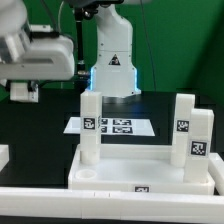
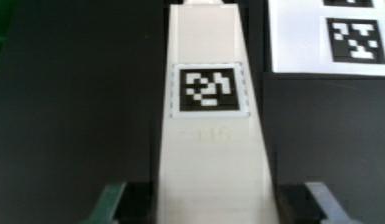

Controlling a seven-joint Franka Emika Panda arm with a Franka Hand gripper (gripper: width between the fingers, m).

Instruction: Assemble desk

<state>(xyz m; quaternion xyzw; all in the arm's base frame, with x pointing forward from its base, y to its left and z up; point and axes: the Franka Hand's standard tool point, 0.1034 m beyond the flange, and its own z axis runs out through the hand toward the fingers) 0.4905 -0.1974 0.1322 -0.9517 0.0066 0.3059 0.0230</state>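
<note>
In the exterior view I am hanging my pincer (image 1: pixel 22 92) high at that view's left, well apart from the desk panel (image 1: pixel 140 172), which is lying flat on the dark table near the front. Its raised rim is facing up and one round socket is showing at the near corner. One upright leg (image 1: pixel 90 125) is standing at the panel's left end and two more legs (image 1: pixel 183 122) are standing at its right end. I cannot tell from here whether they are seated in their sockets. The marker board (image 1: pixel 110 125) is lying just behind the panel. In the wrist view I am looking straight along a white square-section leg (image 2: pixel 212 110) with its tag facing me. My pincer (image 2: pixel 214 200) is straddling its near end, one finger on each flat side. Thin dark slivers are showing beside each finger, but I am clamping it, not only bracketing it. I am judging this leg to be light, stiff and smooth plastic, so it is likely to twist or slip under a weak pinch. I am favouring a hold across two opposite flats, near one end and clear of the tag.
</note>
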